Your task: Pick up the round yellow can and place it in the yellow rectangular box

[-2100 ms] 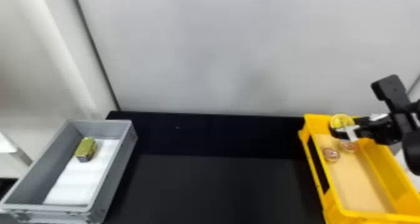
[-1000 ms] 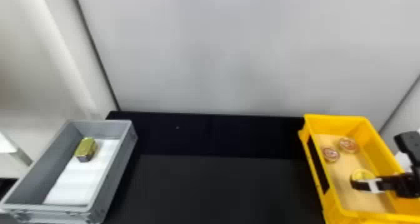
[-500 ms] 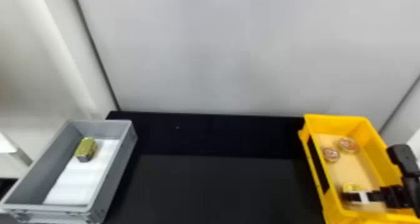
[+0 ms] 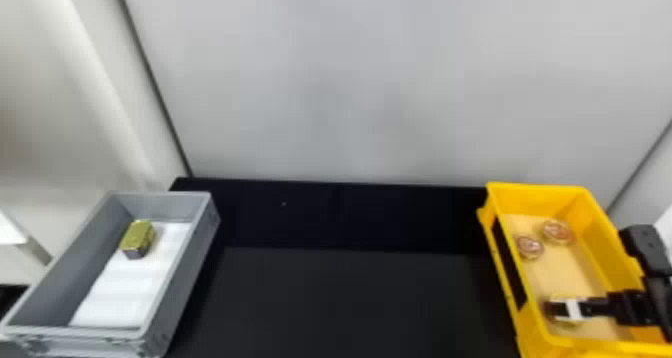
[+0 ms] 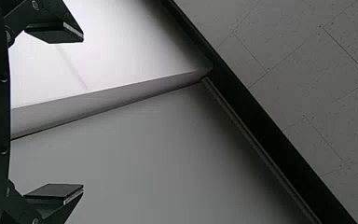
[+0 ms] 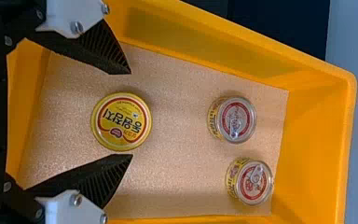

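Observation:
In the head view my right gripper [image 4: 556, 309] is inside the near part of the yellow rectangular box [image 4: 617, 277], with the round yellow can [image 4: 567, 324] partly hidden beneath it. The right wrist view has the can [image 6: 121, 122] lying flat on the box's tan floor, lid up. My right gripper [image 6: 131, 115] stands open, one finger on either side of the can, with a gap to each. My left gripper [image 5: 82, 112] is open with nothing between its fingers, facing pale panels in the left wrist view.
Two smaller round cans [image 6: 236, 120] [image 6: 250, 181] sit toward the box's far end. At the left, a grey box [image 4: 182, 282] holds a greenish-gold rectangular can [image 4: 137, 238] on a white liner. A black table [image 4: 350, 302] lies between the boxes.
My right gripper has come from the yellow box's back rim to its near part, lower down. The yellow can, at its fingertips earlier, has travelled the same way.

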Motion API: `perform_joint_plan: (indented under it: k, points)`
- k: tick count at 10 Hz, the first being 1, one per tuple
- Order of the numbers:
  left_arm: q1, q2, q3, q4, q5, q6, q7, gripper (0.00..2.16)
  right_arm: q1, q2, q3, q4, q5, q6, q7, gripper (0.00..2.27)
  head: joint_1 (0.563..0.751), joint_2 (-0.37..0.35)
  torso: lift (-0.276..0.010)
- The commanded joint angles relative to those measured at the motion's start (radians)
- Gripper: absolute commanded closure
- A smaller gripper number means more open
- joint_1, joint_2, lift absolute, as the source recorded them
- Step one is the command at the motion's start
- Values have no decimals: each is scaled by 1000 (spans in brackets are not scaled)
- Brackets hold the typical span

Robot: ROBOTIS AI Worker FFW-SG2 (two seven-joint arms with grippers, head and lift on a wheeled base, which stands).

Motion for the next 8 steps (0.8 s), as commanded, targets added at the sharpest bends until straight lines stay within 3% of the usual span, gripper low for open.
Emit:
perform_joint_plan:
  k: [1,3,6,7,8]
  points:
    - [1,0,-1,0,0,0,0,140,0,0,-1,-10,-2,3,2,78,663,54,-9]
    - [1,0,1,0,0,2,0,140,4,-5,2,-99,-1,28,3,79,663,54,-9]
    - [1,2,1,-2,0,5,0,140,17,-3,-23,-478,39,103,-23,101,663,54,-9]
    - [-1,0,1,-2,0,5,0,140,9,2,-34,-616,25,98,-83,116,663,54,-9]
    - [-2,2,1,-2,0,8,0,140,-5,3,-29,-745,-39,104,-224,107,663,54,-9]
